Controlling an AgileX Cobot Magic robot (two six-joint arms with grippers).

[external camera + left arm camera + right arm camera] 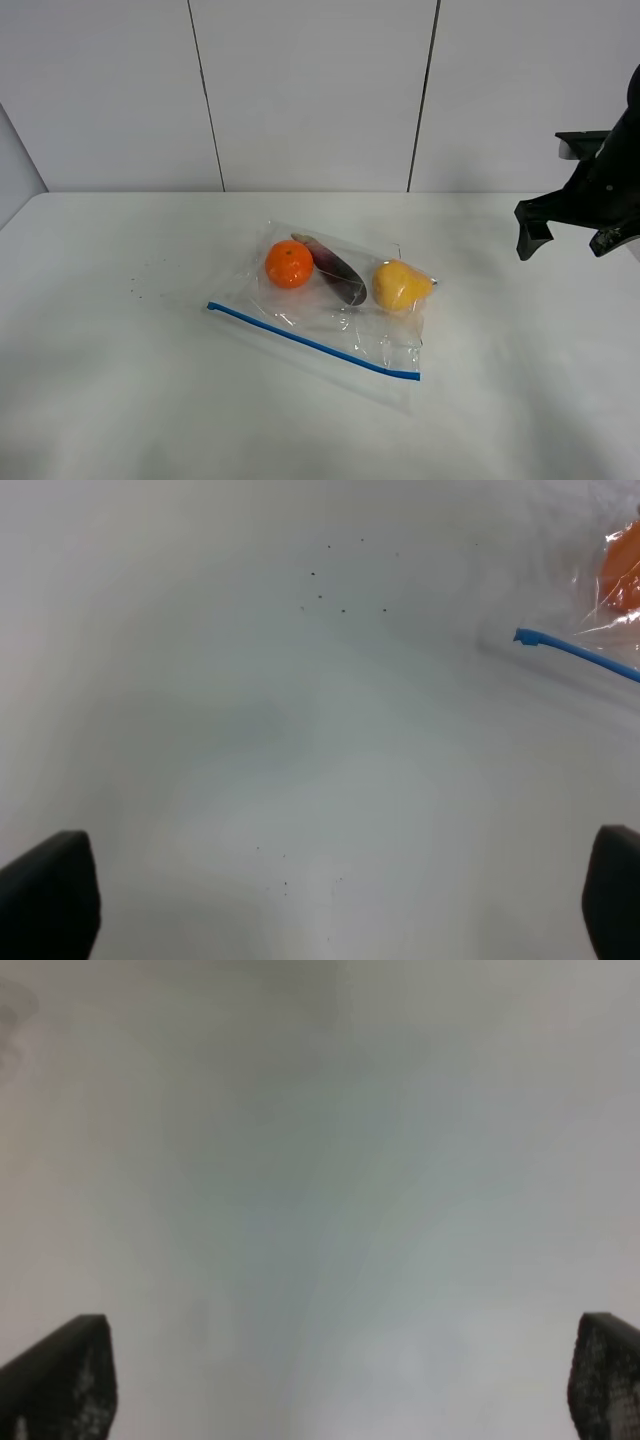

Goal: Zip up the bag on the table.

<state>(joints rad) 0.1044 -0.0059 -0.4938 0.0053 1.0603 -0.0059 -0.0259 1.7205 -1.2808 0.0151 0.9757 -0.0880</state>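
Bag (335, 300) lies flat mid-table (120, 400), blue zip strip (310, 342) on its 6 o'clock edge; high cam shows orange, purple, yellow fruit inside. Left wrist cam catches only strip end plus orange. Left gripper (340, 900) wide, empty. Right gripper (345, 1380) wide over bare table, bag unseen; arm at 3 o'clock.

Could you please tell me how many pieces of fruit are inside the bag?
3, in a row: an orange at the left, a dark purple fruit in the middle, a yellow fruit at the right. None seems hidden.
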